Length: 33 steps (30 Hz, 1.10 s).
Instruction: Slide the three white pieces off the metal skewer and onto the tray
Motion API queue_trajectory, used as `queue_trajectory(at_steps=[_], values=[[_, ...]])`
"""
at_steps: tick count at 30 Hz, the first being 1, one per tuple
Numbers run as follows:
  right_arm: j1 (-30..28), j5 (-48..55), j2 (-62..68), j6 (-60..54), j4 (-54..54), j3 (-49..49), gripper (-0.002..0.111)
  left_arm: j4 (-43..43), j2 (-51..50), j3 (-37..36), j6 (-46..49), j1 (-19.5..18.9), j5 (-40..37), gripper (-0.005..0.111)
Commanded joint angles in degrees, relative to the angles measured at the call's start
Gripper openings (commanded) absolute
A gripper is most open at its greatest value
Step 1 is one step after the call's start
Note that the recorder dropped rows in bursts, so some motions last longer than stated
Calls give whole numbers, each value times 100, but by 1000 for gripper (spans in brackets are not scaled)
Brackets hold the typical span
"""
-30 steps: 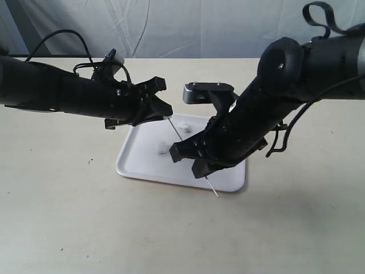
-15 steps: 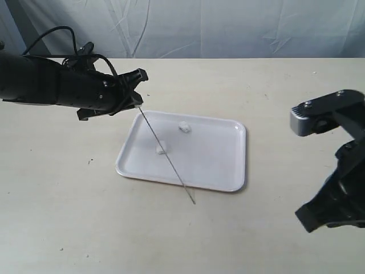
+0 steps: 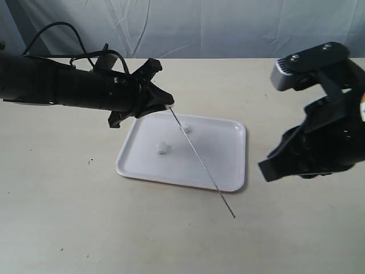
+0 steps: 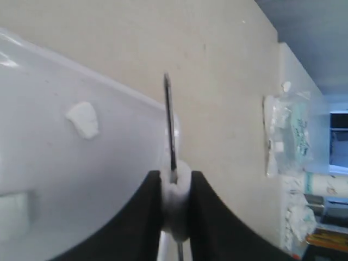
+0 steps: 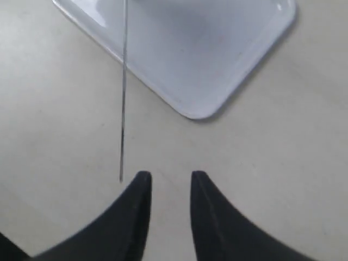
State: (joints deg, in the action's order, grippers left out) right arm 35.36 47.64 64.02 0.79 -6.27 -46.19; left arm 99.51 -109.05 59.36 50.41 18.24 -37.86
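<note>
Skewer (image 3: pixel 199 157) and white piece (image 4: pixel 175 217) pinched by left gripper (image 4: pixel 175 175).

- tray (image 3: pixel 223 149): smooth, glossy white, plastic-looking, with soft reflections.
- metal skewer (image 3: pixel 202 163): bare grey metal, smooth.
- white pieces (image 3: pixel 162 148): matt, soft-looking, slightly rough.
- desk (image 3: pixel 85 228): matt beige surface, faintly speckled.
- backdrop (image 3: pixel 228 28): creased white cloth.

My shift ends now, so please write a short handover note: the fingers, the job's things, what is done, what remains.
Left gripper: fingers shut on the third white piece, threaded on the metal skewer.
Right gripper: open, empty, beside the tray, near the skewer's free tip.
Done: first white piece and second white piece lie on the tray.
To do: slide the third piece off the skewer onto the tray.
</note>
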Motion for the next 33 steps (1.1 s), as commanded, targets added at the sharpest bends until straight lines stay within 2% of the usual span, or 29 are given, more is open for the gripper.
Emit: queue_trajectory(at_steps=[1,6,10,12,13,15,16,24,30,33], values=[[7,-773,776,-274,-391,20,44,44,10,24,-277,17,-689,15],[7,-1411,1573,-635,-1069,20,46,44,10,24,-310,17,-795,15],[7,-1830,2251,-1848,-2582,20,46,44,10,24,-322,17,-830,15],[7,-1920,2488,-2204,-2890,20,44,44,10,24,-322,17,-841,15],[7,-1966,2534,-2204,-2890,20,40,44,10,24,-322,17,-854,15],[7,-1891,2587,-2229,-2826,20,4,44,10,24,-322,17,-851,15],[7,-1772,2587,-2229,-2813,20,0,44,10,24,-322,17,-807,15],[7,-175,2485,-2000,-2381,20,-1,44,10,24,-322,17,233,15],[7,54,2227,-1442,-1381,20,-1,44,10,24,-322,17,446,15],[7,-106,2205,-1402,-1352,20,-1,44,10,24,-322,17,285,15]])
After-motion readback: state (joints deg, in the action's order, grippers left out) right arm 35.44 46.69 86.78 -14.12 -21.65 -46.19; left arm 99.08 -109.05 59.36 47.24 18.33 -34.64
